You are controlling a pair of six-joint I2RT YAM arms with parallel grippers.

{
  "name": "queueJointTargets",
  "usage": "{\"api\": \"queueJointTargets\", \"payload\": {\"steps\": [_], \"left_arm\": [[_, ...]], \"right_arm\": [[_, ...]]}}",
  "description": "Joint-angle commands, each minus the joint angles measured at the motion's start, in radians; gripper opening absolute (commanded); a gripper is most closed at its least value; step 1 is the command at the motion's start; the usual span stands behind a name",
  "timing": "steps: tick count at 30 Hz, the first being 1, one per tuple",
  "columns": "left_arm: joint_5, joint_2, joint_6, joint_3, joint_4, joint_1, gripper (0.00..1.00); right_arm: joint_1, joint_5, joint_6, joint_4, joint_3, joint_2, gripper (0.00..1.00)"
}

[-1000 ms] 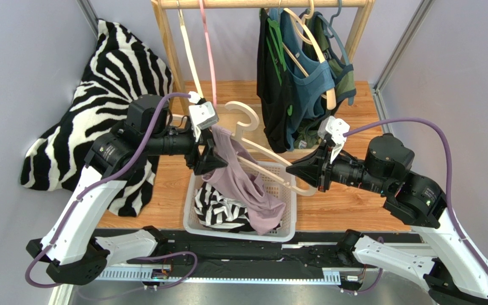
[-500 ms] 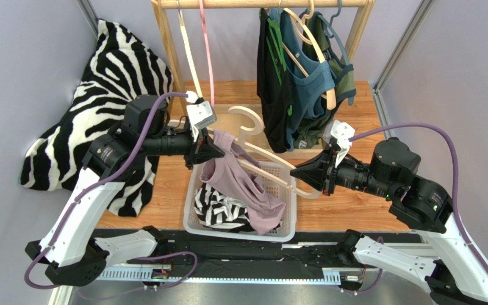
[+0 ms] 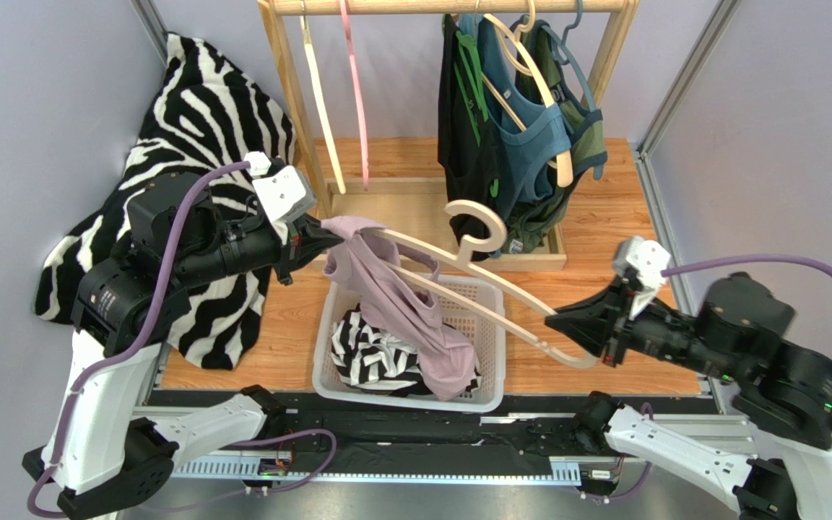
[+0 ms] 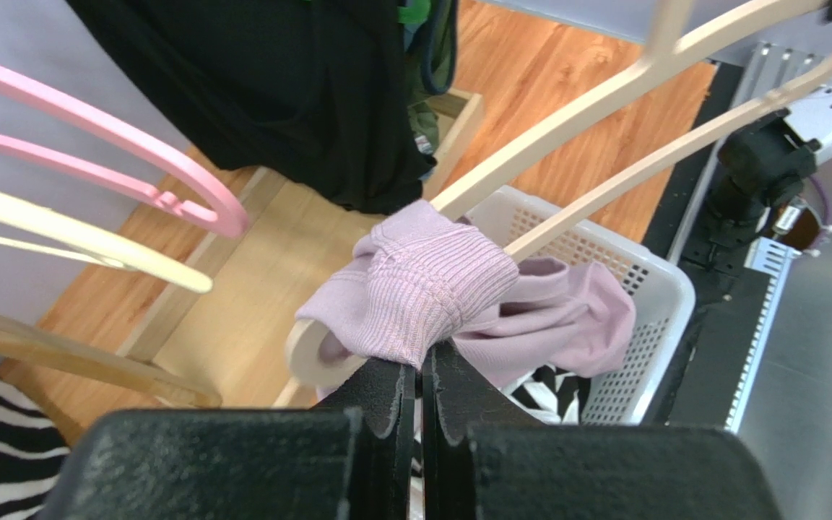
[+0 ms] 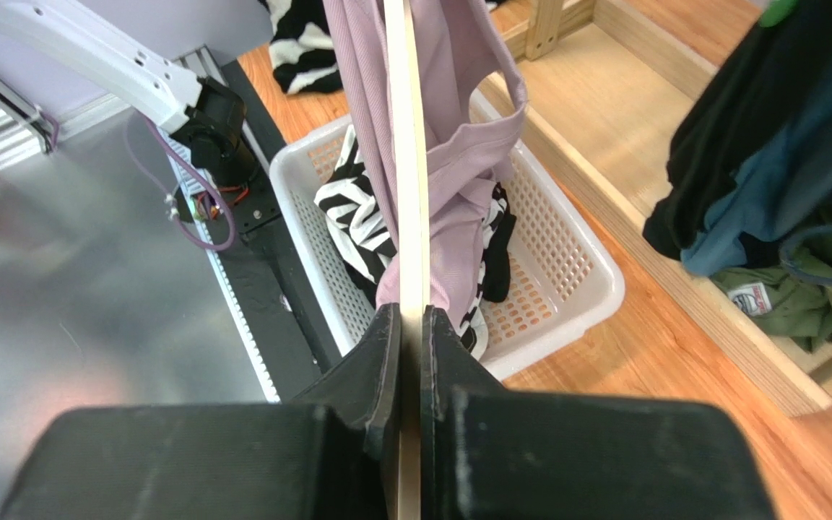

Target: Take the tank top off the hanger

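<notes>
A lilac ribbed tank top hangs from a cream wooden hanger over the white basket. My left gripper is shut on the top's shoulder strap at the hanger's left end. In the left wrist view the strap bunches right at the closed jaws of that gripper, wrapped round the hanger tip. My right gripper is shut on the hanger's right arm. In the right wrist view the hanger runs edge-on out of the right gripper, with the top draped on it.
The basket holds a zebra-striped garment. Behind it stands a wooden rack with dark, blue and green tops and bare pink and cream hangers. A zebra-print cloth lies at the left.
My left gripper closed on the strap and pulled it to the left. My right gripper drew the hanger to the right and nearer, stretching the top along it.
</notes>
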Motion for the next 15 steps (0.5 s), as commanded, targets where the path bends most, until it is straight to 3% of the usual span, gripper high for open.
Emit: {"api": "queueJointTargets", "payload": {"steps": [1,7,15], "left_arm": [[-0.036,0.038,0.030,0.073,0.024,0.003,0.00],[-0.010,0.075,0.061,0.138,-0.001,0.002,0.00],[0.076,0.067,0.089,0.026,-0.039,-0.056,0.00]], "right_arm": [[-0.001,0.072,0.052,-0.154,0.155,-0.049,0.00],[-0.001,0.078,0.052,-0.206,0.233,-0.144,0.00],[0.001,0.212,0.040,-0.156,0.292,-0.146,0.00]]}}
